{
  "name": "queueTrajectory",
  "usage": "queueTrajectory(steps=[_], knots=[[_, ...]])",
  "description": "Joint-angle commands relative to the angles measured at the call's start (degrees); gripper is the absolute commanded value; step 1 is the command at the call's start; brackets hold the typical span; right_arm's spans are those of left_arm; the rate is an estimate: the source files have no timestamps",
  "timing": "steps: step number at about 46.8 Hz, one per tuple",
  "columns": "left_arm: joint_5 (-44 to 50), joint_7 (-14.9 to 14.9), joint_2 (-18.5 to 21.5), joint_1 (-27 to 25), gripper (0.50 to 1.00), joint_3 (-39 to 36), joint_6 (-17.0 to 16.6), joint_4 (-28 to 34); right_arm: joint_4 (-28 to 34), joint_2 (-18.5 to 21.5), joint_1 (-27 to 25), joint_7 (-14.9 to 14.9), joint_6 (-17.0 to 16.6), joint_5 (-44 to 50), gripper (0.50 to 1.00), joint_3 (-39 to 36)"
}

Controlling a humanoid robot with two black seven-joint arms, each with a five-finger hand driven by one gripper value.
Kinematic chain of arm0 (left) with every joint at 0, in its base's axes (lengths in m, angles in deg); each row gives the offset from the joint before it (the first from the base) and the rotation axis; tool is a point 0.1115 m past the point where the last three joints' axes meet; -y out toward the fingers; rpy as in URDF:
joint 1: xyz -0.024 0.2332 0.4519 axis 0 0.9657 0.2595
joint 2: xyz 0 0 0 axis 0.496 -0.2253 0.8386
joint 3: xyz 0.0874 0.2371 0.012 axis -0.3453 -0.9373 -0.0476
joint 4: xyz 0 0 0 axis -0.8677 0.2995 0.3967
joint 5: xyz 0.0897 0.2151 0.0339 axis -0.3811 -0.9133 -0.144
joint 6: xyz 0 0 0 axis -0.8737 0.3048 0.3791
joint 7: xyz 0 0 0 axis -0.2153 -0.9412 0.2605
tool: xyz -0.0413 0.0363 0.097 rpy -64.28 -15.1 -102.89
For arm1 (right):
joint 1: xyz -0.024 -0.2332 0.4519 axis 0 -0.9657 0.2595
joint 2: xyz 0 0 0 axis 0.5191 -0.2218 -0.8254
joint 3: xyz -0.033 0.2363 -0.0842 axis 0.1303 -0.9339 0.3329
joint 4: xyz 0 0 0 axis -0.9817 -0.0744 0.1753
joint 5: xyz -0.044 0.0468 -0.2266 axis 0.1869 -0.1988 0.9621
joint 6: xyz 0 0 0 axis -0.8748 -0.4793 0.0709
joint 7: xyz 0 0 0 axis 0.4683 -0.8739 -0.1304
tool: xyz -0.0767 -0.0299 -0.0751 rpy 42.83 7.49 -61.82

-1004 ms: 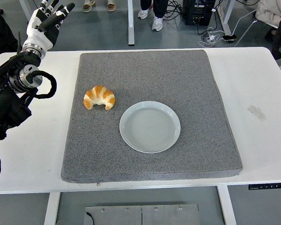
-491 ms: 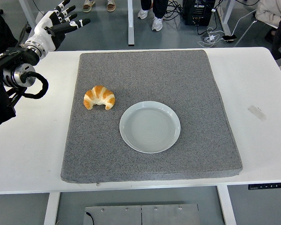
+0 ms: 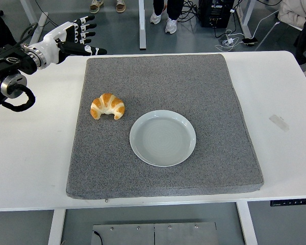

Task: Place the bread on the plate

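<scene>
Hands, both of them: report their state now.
Left hand: open, fingers spread, holding nothing, near the table's far-left edge.
Right hand: not in view.

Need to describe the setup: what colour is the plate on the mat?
Pale grey-green plate, plain, seen in the head view.

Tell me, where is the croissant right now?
The croissant lies on the left part of the grey mat, just up and left of the empty plate, not touching it. The robot's left hand is open, farther back.

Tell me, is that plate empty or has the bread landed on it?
Empty. The plate shows only its bare pale surface; the croissant lies apart on the grey mat, to its left.
</scene>
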Motion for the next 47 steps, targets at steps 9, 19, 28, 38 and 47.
queueTrajectory(steps=[9, 19, 28, 38, 47], knots=[[-15.0, 0.8, 2.5, -0.3, 0.987, -0.5, -1.1, 5.9, 0.0, 0.0, 0.0, 0.0, 0.0, 0.0, 1.000, 0.0], [-21.5, 1.3, 2.9, -0.3, 0.987, -0.6, -3.3, 8.3, 0.0, 0.0, 0.0, 0.0, 0.0, 0.0, 1.000, 0.0], [-30.5, 1.4, 3.8, -0.6, 0.987, -3.7, -4.9, 10.5, 0.0, 0.0, 0.0, 0.0, 0.0, 0.0, 1.000, 0.0], [-40.0, 1.3, 4.0, -0.8, 0.987, -8.2, -14.4, 13.2, 0.0, 0.0, 0.0, 0.0, 0.0, 0.0, 1.000, 0.0], [-41.6, 1.2, 3.4, -0.7, 0.987, -10.8, -17.9, 13.2, 0.0, 0.0, 0.0, 0.0, 0.0, 0.0, 1.000, 0.0]])
